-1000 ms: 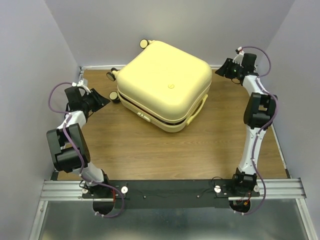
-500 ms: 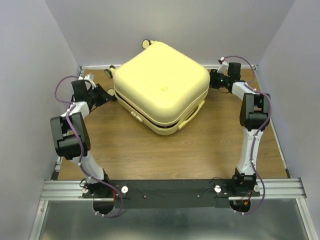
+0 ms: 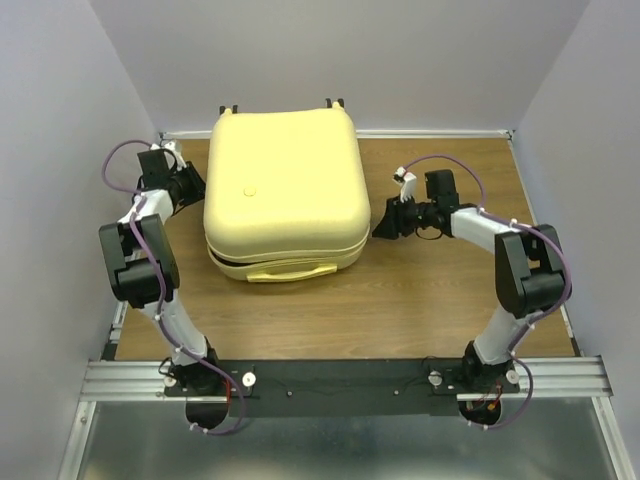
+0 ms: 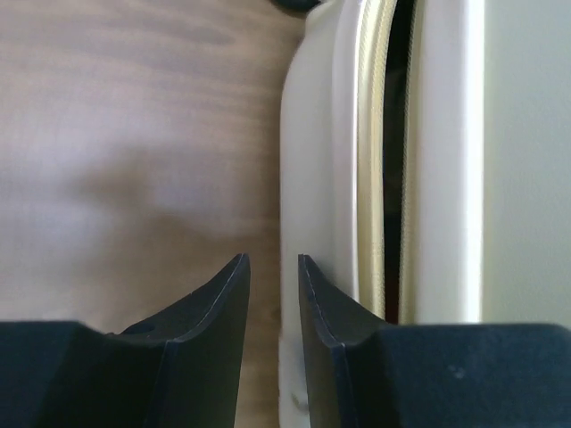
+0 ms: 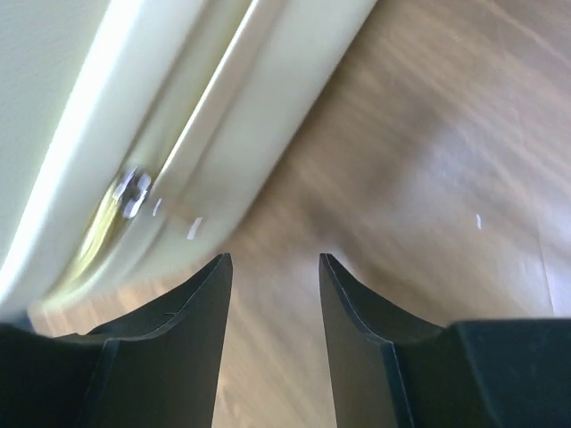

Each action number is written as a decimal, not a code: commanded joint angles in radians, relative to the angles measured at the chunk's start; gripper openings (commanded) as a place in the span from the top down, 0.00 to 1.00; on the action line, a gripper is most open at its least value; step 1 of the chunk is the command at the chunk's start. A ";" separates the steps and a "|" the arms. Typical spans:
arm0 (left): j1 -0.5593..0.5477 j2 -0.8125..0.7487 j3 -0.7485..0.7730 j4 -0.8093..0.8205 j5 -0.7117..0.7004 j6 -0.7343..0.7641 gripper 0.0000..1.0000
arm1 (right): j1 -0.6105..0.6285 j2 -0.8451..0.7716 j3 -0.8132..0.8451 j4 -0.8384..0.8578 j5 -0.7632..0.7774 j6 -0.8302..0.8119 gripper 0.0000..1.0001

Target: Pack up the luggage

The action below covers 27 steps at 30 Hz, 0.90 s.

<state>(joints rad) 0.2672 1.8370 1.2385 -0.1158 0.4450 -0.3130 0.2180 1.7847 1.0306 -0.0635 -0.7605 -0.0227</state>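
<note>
Wood tabletop, pale-yellow hard-shell suitcase upper centre with seam gaping: left gripper fingers narrowly parted, right gripper spread, both empty, so we risk skating it if nudged.

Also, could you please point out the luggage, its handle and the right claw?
luggage (image 3: pixel 285 180): top view, middle of lid.
handle (image 3: pixel 292 271): top view, middle of bar.
right claw (image 5: pixel 274 259): right wrist view, midway between fingertips.

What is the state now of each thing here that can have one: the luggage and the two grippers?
luggage: lying flat, lid down, a dark gap along its seam.
left gripper: open by a narrow gap, holding nothing, beside the luggage.
right gripper: open, holding nothing, near the luggage's edge.
</note>
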 commanded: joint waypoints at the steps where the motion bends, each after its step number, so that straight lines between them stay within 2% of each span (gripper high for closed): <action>1: -0.155 0.177 0.224 -0.085 0.165 0.133 0.63 | -0.055 -0.184 -0.087 -0.025 0.041 -0.111 0.47; 6: -0.331 0.419 0.533 -0.194 0.277 0.242 0.65 | -0.068 -0.309 -0.142 -0.065 0.095 -0.271 0.46; 7: -0.354 0.457 0.655 -0.247 0.285 0.265 0.65 | -0.068 -0.323 -0.148 -0.068 0.102 -0.293 0.46; 10: -0.416 0.585 0.888 -0.321 0.307 0.308 0.66 | -0.069 -0.360 -0.164 -0.091 0.089 -0.373 0.46; 14: -0.405 0.619 1.009 -0.289 0.307 0.276 0.63 | -0.068 -0.387 -0.156 -0.127 0.029 -0.421 0.46; 16: -0.372 0.544 0.943 -0.198 0.270 0.247 0.60 | -0.065 -0.396 -0.152 -0.131 -0.003 -0.425 0.45; 18: -0.291 0.455 0.844 -0.092 0.250 0.158 0.57 | -0.043 -0.398 -0.142 -0.139 -0.020 -0.416 0.45; 19: -0.249 0.355 0.729 0.013 0.245 0.128 0.51 | -0.029 -0.401 -0.138 -0.139 -0.029 -0.415 0.44; 21: -0.146 0.253 0.617 0.095 0.239 0.031 0.48 | 0.024 -0.397 -0.132 -0.136 -0.031 -0.404 0.43; 22: -0.114 0.152 0.511 0.137 0.236 0.006 0.46 | 0.047 -0.381 -0.127 -0.131 -0.027 -0.392 0.42; 24: -0.027 0.050 0.394 0.145 0.239 -0.030 0.46 | 0.111 -0.361 -0.115 -0.079 -0.007 -0.329 0.41; 25: -0.004 -0.063 0.256 0.146 0.239 -0.037 0.46 | 0.130 -0.348 -0.115 -0.056 0.010 -0.309 0.41; 27: 0.064 -0.180 0.114 0.127 0.239 -0.041 0.46 | 0.182 -0.308 -0.110 0.025 0.030 -0.260 0.41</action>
<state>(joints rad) 0.1974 1.9602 1.6306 -0.0536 0.6441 -0.2550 0.2413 1.4002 0.8871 -0.2230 -0.6758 -0.3908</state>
